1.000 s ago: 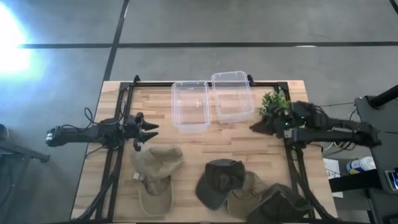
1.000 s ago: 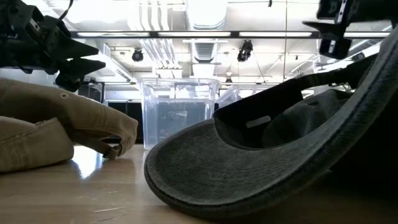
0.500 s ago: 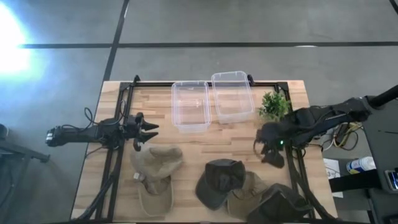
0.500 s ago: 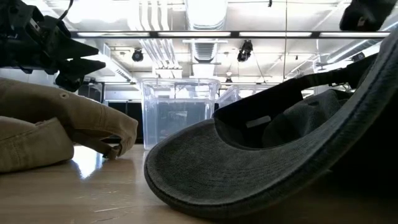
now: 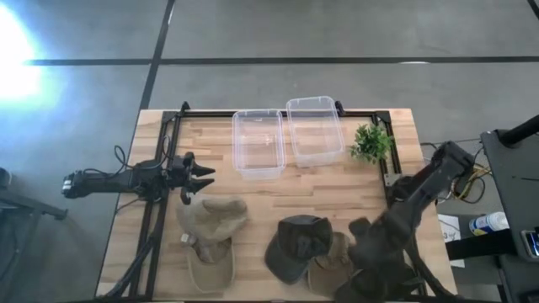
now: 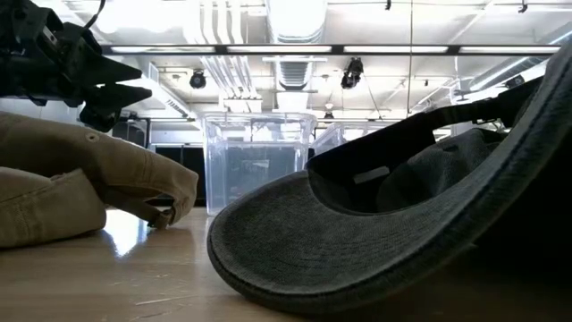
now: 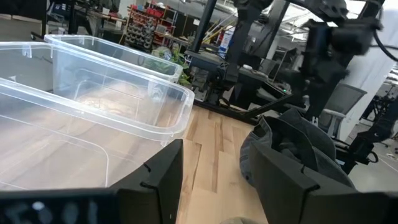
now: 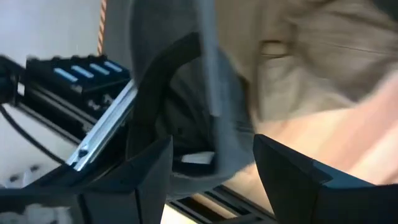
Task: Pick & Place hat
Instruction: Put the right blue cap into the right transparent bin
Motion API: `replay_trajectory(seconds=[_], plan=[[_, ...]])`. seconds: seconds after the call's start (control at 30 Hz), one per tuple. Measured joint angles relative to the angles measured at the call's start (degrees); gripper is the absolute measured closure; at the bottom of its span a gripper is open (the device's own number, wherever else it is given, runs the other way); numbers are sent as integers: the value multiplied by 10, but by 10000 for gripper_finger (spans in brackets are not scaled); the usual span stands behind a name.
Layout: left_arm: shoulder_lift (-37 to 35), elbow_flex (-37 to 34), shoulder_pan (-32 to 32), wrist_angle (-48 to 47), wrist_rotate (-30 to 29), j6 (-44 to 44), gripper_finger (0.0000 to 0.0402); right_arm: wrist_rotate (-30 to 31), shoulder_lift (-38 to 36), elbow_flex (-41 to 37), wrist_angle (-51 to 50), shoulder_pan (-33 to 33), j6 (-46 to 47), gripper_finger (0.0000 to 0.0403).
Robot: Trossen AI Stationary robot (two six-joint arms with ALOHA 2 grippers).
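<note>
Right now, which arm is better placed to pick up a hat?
Probably the right: its gripper, fingers open, hovers over the dark hats at the table's near-right corner. The left gripper waits beside the tan hat.

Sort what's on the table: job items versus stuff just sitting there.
Job:
tan hat
dark green hat
grey hat
khaki hat
two clear bins
right claw, open over the hats
left claw, open, waiting

Lying about:
small plant

Two clear plastic bins [image 5: 258, 143] [image 5: 314, 130] sit side by side, touching, at the far edge of the wooden table [image 5: 312, 189], with a small green potted plant [image 5: 371, 143] just right of the right-hand bin.
</note>
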Motion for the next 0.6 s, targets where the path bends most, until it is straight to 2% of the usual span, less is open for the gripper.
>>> replay_trajectory(seconds=[0.07, 0.27, 0.6], plan=[[0, 0, 0, 0, 0, 0, 225, 4, 21, 12, 2, 17, 15, 184], [0, 0, 0, 0, 0, 0, 225, 67, 70, 32, 7, 30, 91, 184], [0, 0, 0, 0, 0, 0, 225, 57, 113, 17, 99, 28, 149, 186]])
